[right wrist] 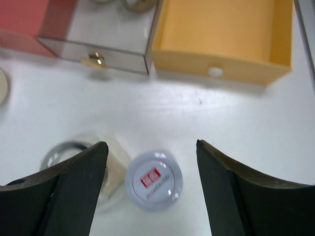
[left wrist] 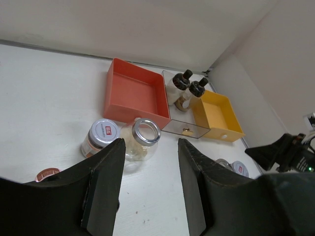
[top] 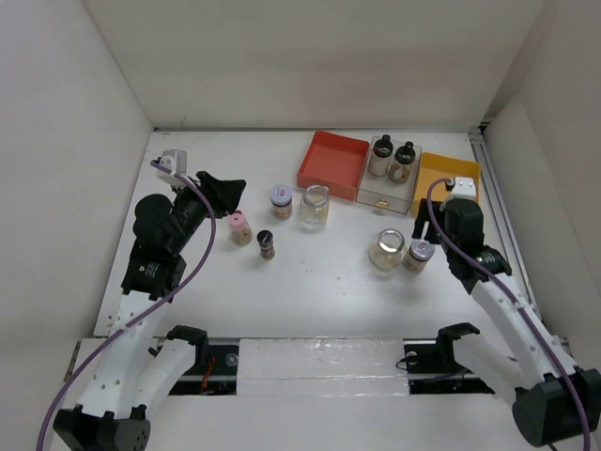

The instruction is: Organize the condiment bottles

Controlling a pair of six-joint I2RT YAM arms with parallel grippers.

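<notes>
Left claw [left wrist: 150, 145] jaws slightly apart, empty | right claw [right wrist: 150, 145] wide open, silver-lidded jar [right wrist: 153, 180] below jaws, untouched

bright, even light, soft shadows (right wrist view blurred).

Robot test cell, lab setting.
White table [top: 319, 291] boxed by bare white walls [top: 310, 56] on three sides; two robot arms [top: 127, 348] on a rail [top: 310, 358] along its near edge, with purple cables [top: 210, 240].
</notes>
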